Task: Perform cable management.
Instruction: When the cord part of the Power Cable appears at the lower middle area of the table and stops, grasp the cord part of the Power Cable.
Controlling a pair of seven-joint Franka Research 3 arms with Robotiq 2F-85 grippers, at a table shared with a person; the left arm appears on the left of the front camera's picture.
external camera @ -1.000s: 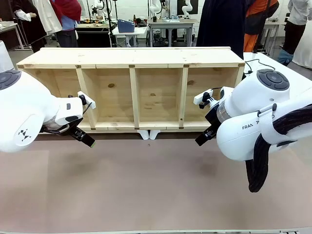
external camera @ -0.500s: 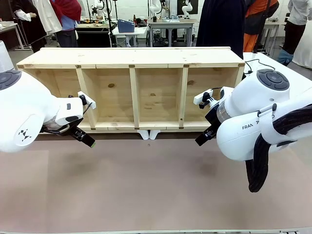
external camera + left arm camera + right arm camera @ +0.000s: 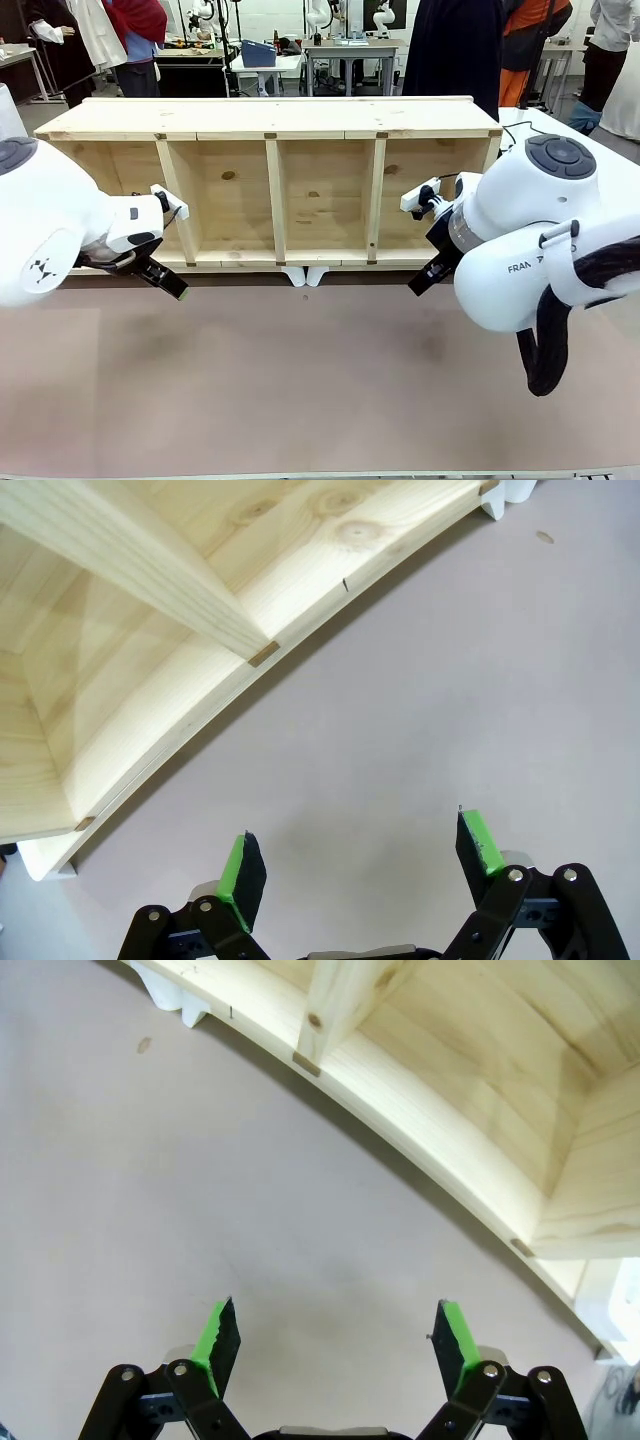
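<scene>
A thin black cable (image 3: 522,129) lies on the white surface behind the right end of the wooden shelf unit (image 3: 270,118); its plug is out of view. My left gripper (image 3: 172,286) hangs in front of the shelf's leftmost compartment, well above the brown tabletop. In the left wrist view this left gripper (image 3: 355,855) is open, with bare tabletop between its green pads. My right gripper (image 3: 422,279) hovers in front of the rightmost compartment. The right wrist view has the right gripper (image 3: 335,1335) open too, holding nothing.
The shelf unit lies along the far half of the table, its several open compartments facing me and all bare. Two white feet (image 3: 306,276) stick out under its front edge. People stand behind the shelf. The brown tabletop (image 3: 300,380) spreads in front.
Both arms have drawn slightly outward: the left arm to the left, the right arm to the right. Both grippers stay open.
</scene>
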